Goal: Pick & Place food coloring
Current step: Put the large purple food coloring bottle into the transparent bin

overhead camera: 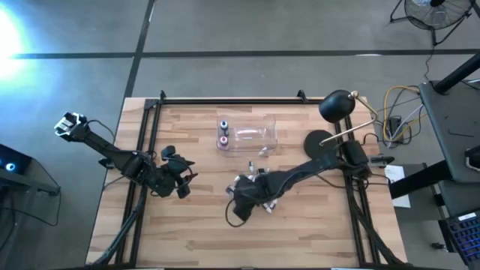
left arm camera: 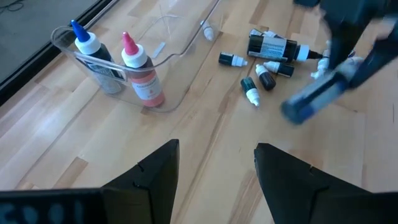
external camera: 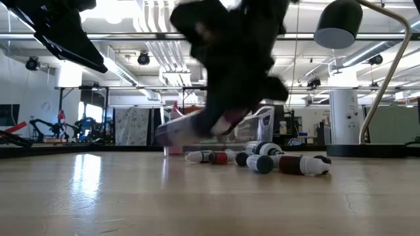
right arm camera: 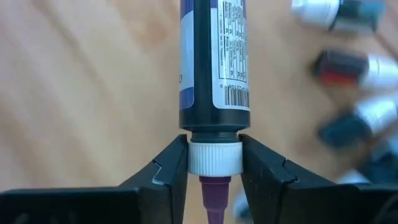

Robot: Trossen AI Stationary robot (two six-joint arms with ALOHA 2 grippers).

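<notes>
Several tiny dropper bottles lie on their sides in a loose cluster at mid-table, also seen in the low view and the left wrist view. My right gripper hovers just near of them, shut on a larger dark blue labelled bottle. A clear plastic box stands toward the far edge. It holds two upright bottles, one blue-tipped and one pink-tipped. My left gripper is open above the table's left part, touching nothing. My right gripper pinches the dark blue bottle by its white cap collar, one finger on each side. The bottle's body reaches out ahead of the fingers and its purple nozzle points back toward the wrist. In the low view the bottle is lifted clear of the table, tilted.
A black desk lamp stands on its round base at the table's right far part, its arm slanting over the right rail. Bare wood lies across the near half and between the two grippers.
</notes>
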